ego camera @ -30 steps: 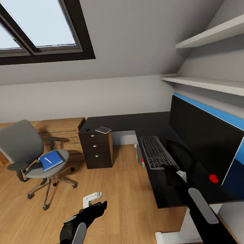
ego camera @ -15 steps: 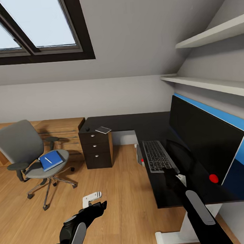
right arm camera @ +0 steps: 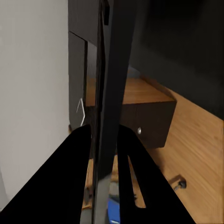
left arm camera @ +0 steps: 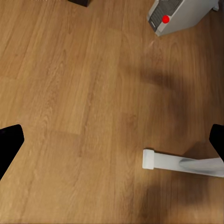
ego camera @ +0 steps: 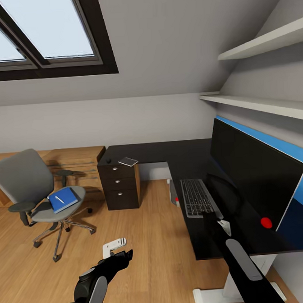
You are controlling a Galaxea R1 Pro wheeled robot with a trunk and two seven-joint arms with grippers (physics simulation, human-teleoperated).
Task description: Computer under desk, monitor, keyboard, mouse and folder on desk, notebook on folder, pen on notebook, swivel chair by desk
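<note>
Two fingers of the right gripper (right arm camera: 103, 154) pinch the keyboard (ego camera: 197, 197) edge, near the monitor (ego camera: 252, 171) on the desk (ego camera: 188, 155). Left gripper (left arm camera: 112, 140) gapes, empty, over floor; computer (left arm camera: 179, 14) cut off.

Attic bedroom office: skylight (ego camera: 43, 32), desk (ego camera: 188, 153), swivel chair (ego camera: 32, 187).

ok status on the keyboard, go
Right gripper shut on keyboard near end, on desk by monitor. Left gripper open over floor. Folder on chair.
</note>
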